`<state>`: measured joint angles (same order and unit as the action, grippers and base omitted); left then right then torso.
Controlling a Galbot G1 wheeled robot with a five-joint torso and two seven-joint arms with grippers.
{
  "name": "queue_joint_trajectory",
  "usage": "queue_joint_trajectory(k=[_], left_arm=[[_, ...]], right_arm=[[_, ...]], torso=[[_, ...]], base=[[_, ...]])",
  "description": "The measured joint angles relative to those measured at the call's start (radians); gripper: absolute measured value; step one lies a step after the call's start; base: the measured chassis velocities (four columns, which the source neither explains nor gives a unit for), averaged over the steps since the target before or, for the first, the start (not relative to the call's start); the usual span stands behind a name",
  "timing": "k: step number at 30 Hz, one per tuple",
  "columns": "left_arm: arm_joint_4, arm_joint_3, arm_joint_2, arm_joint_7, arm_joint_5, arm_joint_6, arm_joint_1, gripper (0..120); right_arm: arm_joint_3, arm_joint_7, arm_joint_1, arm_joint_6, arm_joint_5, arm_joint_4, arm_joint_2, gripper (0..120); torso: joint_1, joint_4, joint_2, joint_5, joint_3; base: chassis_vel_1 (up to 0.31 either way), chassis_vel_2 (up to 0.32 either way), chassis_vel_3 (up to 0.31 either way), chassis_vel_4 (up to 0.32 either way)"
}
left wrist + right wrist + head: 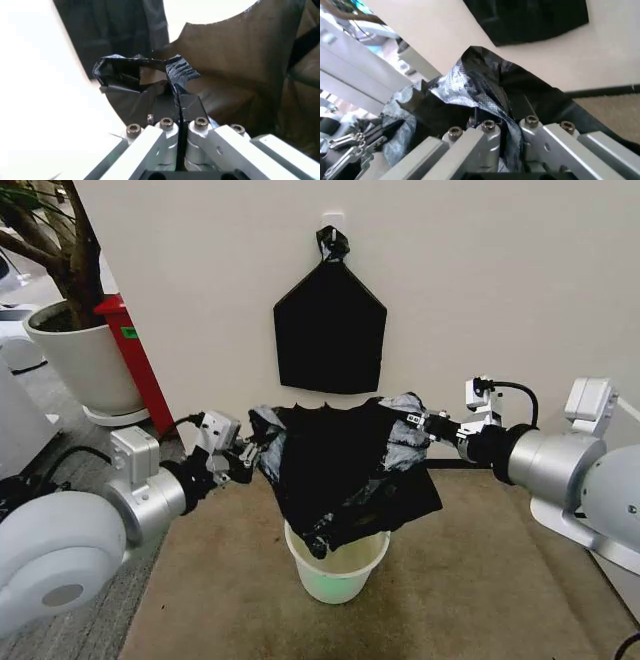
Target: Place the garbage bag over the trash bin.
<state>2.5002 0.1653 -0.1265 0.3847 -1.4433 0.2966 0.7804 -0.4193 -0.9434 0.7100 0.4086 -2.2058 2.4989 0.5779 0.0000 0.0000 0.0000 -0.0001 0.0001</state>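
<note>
Garbage bag (pixel 345 465) hangs stretched between both grippers above the trash bin (pixel 336 565), which stands on the brown floor mat (pixel 480 580) close to the wall. The bag's lowest fold dips to the bin rim at the front; the rest is still in the air, not yet over the rim.

Left gripper (pixel 243 456): fingers clenched on the bag's left edge; in the left wrist view a pinched tuft of film (pixel 170 73) stands up past the closed tips. Right gripper (pixel 428 427): fingers clamped on the right edge, with crumpled film bunched around them in the right wrist view (pixel 485 97).

Handling judgement: the film is very light, limp and glossy, so it has no shape of its own and sags wherever unsupported. Likely slippery and easy to tear if pulled hard against the rim. Hold belongs on the mouth edge, at opposite sides, as now. The bin also looks light and could tip or slide if the bag drags on it.

A flat black bundle (pixel 330 330) hangs on the wall behind; not part of the work.
</note>
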Motion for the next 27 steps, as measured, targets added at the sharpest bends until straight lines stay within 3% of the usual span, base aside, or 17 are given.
queue_joint_trajectory(k=[4,13,27], left_arm=[[0.0,0.056,0.036,0.007,-0.057,0.016,-0.05,0],[0.0,0.053,0.041,0.059,-0.083,0.064,-0.094,0],[-0.001,0.026,-0.045,0.018,0.037,0.066,0.143,0]], right_arm=[[-0.013,0.006,-0.07,-0.022,-0.063,0.001,-0.024,0],[0.011,0.031,-0.078,-0.035,-0.104,0.001,-0.01,0],[0.035,0.1,0.199,0.023,0.123,0.0,0.049,0]], torso=[[0.0,0.0001,0.0,0.0,0.0],[0.0,0.0001,0.0,0.0001,0.0],[0.0,0.0,0.0,0.0001,0.0]], base=[[0.0,0.0,0.0,0.0],[0.0,0.0,0.0,0.0],[0.0,0.0,0.0,0.0]])
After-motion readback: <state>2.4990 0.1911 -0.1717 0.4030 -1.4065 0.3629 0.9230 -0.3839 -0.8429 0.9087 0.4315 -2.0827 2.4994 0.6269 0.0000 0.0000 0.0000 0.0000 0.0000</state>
